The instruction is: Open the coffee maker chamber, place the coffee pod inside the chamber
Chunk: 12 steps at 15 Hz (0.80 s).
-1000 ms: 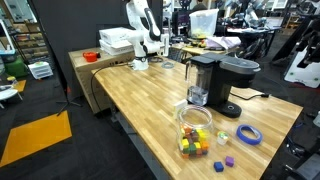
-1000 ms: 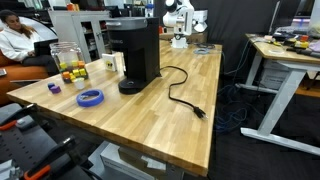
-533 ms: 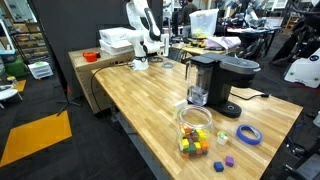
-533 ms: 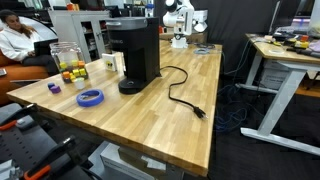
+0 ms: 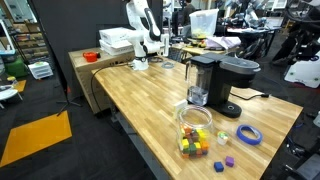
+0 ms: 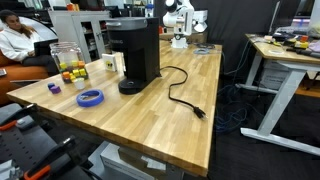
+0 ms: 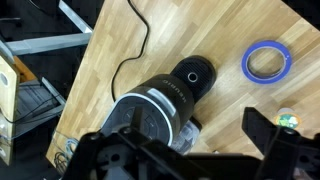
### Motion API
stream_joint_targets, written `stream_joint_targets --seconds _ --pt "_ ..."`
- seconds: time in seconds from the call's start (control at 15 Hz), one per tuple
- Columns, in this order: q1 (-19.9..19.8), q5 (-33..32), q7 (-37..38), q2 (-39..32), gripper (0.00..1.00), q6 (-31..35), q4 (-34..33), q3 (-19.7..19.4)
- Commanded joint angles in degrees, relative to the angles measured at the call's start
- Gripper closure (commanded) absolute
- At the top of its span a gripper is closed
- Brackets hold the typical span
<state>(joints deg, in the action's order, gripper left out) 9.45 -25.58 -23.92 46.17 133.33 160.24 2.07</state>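
Workshop room, cluttered desks and shelving behind the coffee maker (image 6: 137, 55). The lettering on the machine reads KEURIG.

Long butcher-block table (image 5: 140, 100), pale wood; the coffee maker stands on it towards one end.

The coffee maker chamber (image 5: 240, 68) is the rounded black head on top of the coffee maker, lid down, next to the clear water tank.

Gripper (image 7: 180, 150): above the coffee maker and well apart from it, jaws spread wide, nothing between them.

Clear jar (image 5: 195, 128) near the coffee maker, coloured cubes heaped in its bottom.

Black power cord (image 6: 180, 90) trails from the coffee maker across the wood.

Blue tape roll (image 5: 248, 135) lies flat near the coffee maker's base.

A loose purple cube and a loose blue one lie beyond the jar from the coffee maker.
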Motion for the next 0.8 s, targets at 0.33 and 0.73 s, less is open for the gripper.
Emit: stream_joint_targets --seconds 0.33,0.73 --pt "-0.15 0.23 -0.19 0.01 0.00 -0.06 -0.09 0.18" --pt "-1.19 -7.87 -1.00 -0.46 0.00 7.48 -0.34 2.90"
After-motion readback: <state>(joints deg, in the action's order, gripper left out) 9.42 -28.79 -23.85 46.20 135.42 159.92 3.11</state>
